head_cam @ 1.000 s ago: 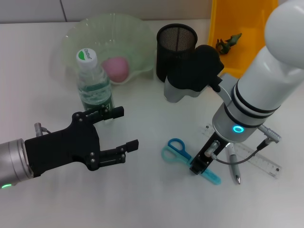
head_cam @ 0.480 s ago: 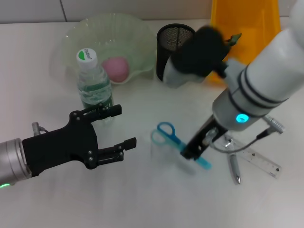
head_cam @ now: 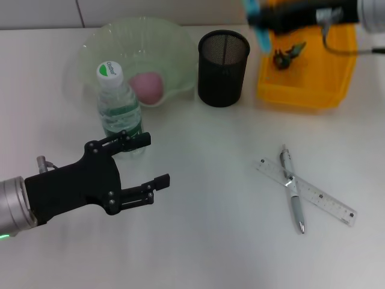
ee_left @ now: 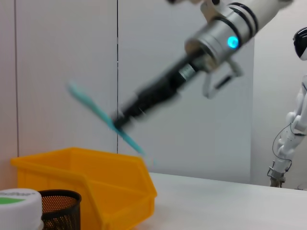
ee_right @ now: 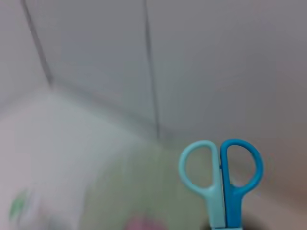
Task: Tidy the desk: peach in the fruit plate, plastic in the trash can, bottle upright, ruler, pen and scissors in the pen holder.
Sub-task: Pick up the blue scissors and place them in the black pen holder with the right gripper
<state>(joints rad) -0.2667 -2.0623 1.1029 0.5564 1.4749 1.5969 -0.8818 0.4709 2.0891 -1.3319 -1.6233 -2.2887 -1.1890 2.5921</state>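
Note:
My right gripper (head_cam: 267, 19) is high above the far edge of the desk, between the black mesh pen holder (head_cam: 224, 60) and the yellow bin (head_cam: 304, 90). It is shut on the blue and teal scissors (head_cam: 265, 41), whose handles (ee_right: 220, 177) show at the lower right of the right wrist view. My left gripper (head_cam: 153, 160) hovers open and empty at front left, just in front of the upright bottle (head_cam: 119, 105). The pink peach (head_cam: 147, 86) lies in the green fruit plate (head_cam: 102, 39). Ruler (head_cam: 322, 201) and pen (head_cam: 292, 195) lie crossed at front right. A small dark green plastic scrap (head_cam: 289, 54) is in the bin.
The left wrist view shows the right arm's gripper (ee_left: 127, 115) holding the scissors (ee_left: 96, 112) in the air above the yellow bin (ee_left: 96, 177) and pen holder (ee_left: 60, 208). A wall stands behind the desk.
The right gripper has lifted the scissors off the desk at front right and carried them up and back toward the pen holder. The left arm has barely moved.

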